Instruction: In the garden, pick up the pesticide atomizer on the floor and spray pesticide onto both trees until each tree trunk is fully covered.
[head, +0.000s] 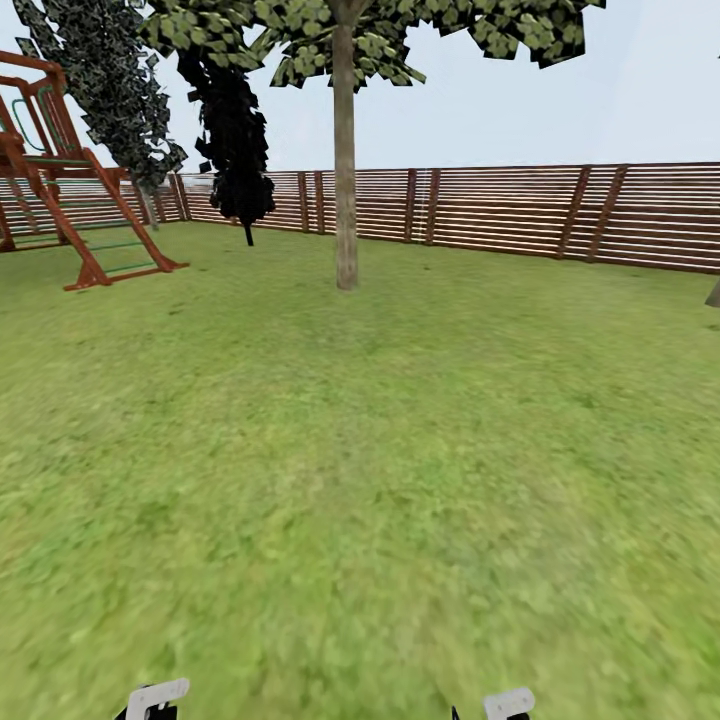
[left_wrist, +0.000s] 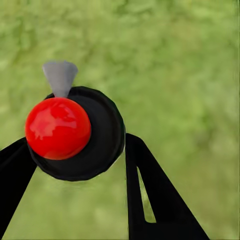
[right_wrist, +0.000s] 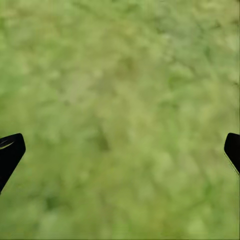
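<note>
In the left wrist view my left gripper is shut on the pesticide atomizer. It is a round black body with a glossy red ball and a grey cone nozzle, held over grass. My right gripper stands open above bare lawn with nothing between its black fingertips. Ahead in the head view stands a tree with a straight grey-brown trunk, several metres away on the garden lawn. The foot of another trunk just shows at the right edge.
A brown slat fence closes the far side. A red wooden play frame stands at the far left, with a dark column-shaped tree beside it. White parts of my arms show at the bottom edge.
</note>
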